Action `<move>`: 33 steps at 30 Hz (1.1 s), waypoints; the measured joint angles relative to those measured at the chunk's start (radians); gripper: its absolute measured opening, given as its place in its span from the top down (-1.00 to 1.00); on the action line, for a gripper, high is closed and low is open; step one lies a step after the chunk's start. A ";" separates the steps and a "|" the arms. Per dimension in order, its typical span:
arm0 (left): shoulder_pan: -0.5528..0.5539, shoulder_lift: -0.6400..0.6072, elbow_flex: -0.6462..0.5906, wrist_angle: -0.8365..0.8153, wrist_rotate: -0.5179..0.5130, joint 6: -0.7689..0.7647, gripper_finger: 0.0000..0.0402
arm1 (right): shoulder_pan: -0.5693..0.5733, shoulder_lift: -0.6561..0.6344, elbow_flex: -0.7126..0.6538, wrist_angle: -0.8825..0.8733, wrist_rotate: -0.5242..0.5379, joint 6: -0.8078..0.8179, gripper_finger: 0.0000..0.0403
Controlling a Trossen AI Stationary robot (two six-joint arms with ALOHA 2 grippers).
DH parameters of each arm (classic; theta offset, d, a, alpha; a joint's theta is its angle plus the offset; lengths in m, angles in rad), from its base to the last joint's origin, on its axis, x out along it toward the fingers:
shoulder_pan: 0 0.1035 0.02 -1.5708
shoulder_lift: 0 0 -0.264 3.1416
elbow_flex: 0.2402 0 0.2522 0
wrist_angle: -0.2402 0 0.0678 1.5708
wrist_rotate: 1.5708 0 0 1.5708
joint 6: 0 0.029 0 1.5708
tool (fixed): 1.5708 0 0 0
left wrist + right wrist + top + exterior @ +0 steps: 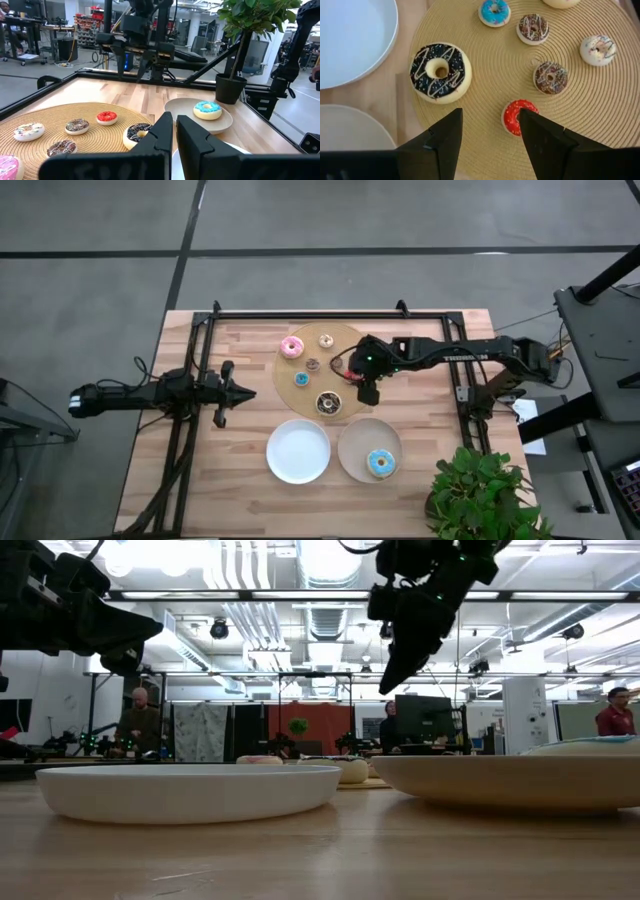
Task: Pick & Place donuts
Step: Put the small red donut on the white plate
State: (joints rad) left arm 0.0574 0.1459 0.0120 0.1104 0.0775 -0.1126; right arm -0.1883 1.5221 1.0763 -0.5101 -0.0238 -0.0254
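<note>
1. Nearest the table's front edge stand two plates: a white plate (298,451), bare, and beside it a beige plate (352,457) carrying the light blue donut (380,463), already set down.
2. Behind the plates lies the round woven board (340,340) with the other donuts. The dark chocolate donut (440,72) sits at its near edge; the small red donut (519,116) lies close to it.
3. The right gripper (490,142) hangs above the board with its jaws parted and empty, the red donut showing just inside one finger.
4. Farther back on the board are the small blue donut (494,12), two small brown sprinkled donuts (533,28) (550,77), a small cream donut (598,49) and the pink donut (292,347).
5. The left gripper (171,130) waits to the left of the board, fingers closed on nothing.
6. Handling, as a judgement: these toy rings look light and firm, with a glossy top that may slip. Taking one across its outer sides, low on the ring, seems safest; the tiny ones leave little room for error.
7. White lettering on the right arm cannot be read. No other writing shows.
</note>
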 joint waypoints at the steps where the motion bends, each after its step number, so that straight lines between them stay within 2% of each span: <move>1: 0.000 0.000 0.000 0.000 0.000 0.000 1.00 | 0.000 -0.009 -0.015 0.021 0.000 0.000 0.06; 8: 0.000 0.000 0.000 0.000 0.000 0.000 1.00 | -0.017 -0.028 -0.060 0.059 -0.002 0.005 0.06; 13: 0.000 0.000 0.000 0.000 0.000 0.000 1.00 | -0.030 -0.002 -0.010 -0.006 -0.002 0.007 0.03; 19: 0.000 0.000 0.000 -0.001 0.000 0.000 1.00 | -0.056 0.065 0.085 -0.111 -0.002 -0.005 -0.16; 26: 0.000 0.000 0.000 0.000 0.000 0.000 1.00 | -0.064 0.135 0.130 -0.123 -0.002 -0.024 -0.39; 33: 0.000 0.000 0.000 0.000 0.000 0.000 1.00 | -0.076 0.194 0.157 -0.133 -0.012 -0.062 -0.53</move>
State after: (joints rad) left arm 0.0570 0.1463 0.0116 0.1108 0.0776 -0.1123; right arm -0.2641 1.7165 1.2337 -0.6432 -0.0357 -0.0872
